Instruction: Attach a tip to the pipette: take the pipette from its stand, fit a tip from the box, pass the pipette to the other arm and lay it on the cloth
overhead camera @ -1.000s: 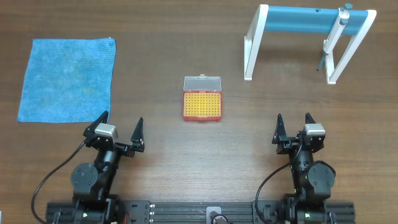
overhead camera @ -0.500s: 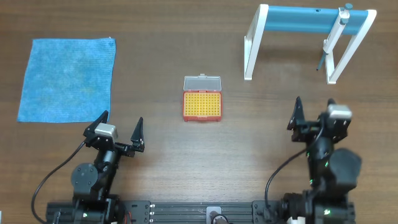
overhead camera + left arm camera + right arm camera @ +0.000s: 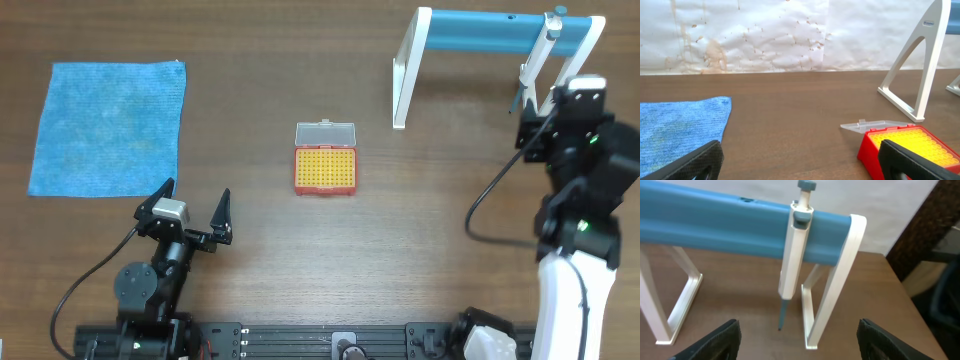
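Right tool (image 3: 798,330), jaws spread wide, is hovering before the pipette (image 3: 792,255), which is hanging upright on the stand (image 3: 715,225), likely lining up the first grasp. Left tool (image 3: 196,190), open wider, is idling by its base; tip box (image 3: 325,170) is sitting open on the desk (image 3: 420,220), cloth (image 3: 108,128) lying beyond, awaiting delivery.

Cloth (image 3: 108,128) is blue, box (image 3: 869,155) red, tips (image 3: 325,168) yellow, pipette (image 3: 792,255) white.

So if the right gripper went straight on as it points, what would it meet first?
Probably the pipette hanging on the stand, roughly centred ahead of the open right gripper; depth is unclear.
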Robot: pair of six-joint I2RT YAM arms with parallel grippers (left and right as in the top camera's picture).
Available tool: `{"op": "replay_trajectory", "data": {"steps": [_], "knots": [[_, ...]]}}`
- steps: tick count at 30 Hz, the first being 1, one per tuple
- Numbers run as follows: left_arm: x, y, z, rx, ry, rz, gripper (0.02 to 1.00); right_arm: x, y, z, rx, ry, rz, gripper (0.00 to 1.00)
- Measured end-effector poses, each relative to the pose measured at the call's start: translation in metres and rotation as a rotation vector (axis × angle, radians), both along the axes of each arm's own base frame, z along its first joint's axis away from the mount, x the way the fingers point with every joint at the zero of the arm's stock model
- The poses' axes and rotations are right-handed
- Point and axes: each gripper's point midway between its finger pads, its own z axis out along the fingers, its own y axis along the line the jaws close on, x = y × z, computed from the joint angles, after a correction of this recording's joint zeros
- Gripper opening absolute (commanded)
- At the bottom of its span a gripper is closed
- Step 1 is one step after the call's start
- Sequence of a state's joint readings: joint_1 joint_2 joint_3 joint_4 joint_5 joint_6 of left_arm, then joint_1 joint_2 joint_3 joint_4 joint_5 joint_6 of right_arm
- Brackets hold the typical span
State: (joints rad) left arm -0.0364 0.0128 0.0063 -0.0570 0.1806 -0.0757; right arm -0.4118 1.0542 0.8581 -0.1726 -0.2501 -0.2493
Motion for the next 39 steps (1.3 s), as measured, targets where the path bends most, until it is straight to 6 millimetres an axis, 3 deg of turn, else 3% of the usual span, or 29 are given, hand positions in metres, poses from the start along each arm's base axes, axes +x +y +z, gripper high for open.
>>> {"op": "replay_trajectory", "data": {"steps": [5, 8, 13, 18, 30, 39], "knots": [[0.0, 0.0, 0.0, 0.0, 0.0, 0.0, 0.998, 0.028, -0.015, -0.018, 0.088, -0.01, 0.127, 0.766], [0.0, 0.0, 0.0, 0.0, 0.0, 0.0, 0.998, 0.044, -0.01, -0.028, 0.127, -0.018, 0.19, 0.766], [0.0, 0.0, 0.0, 0.0, 0.0, 0.0, 0.996, 0.064, 0.005, -0.022, 0.163, -0.078, 0.255, 0.761], [0.0, 0.0, 0.0, 0.0, 0.0, 0.0, 0.998, 0.069, 0.016, -0.026, 0.206, -0.067, 0.277, 0.763], [0.0, 0.0, 0.0, 0.0, 0.0, 0.0, 0.998, 0.089, 0.002, -0.065, 0.285, -0.026, 0.227, 0.763], [0.0, 0.0, 0.0, 0.0, 0.0, 0.0, 0.998, 0.098, -0.003, -0.065, 0.265, -0.052, 0.201, 0.75]]}}
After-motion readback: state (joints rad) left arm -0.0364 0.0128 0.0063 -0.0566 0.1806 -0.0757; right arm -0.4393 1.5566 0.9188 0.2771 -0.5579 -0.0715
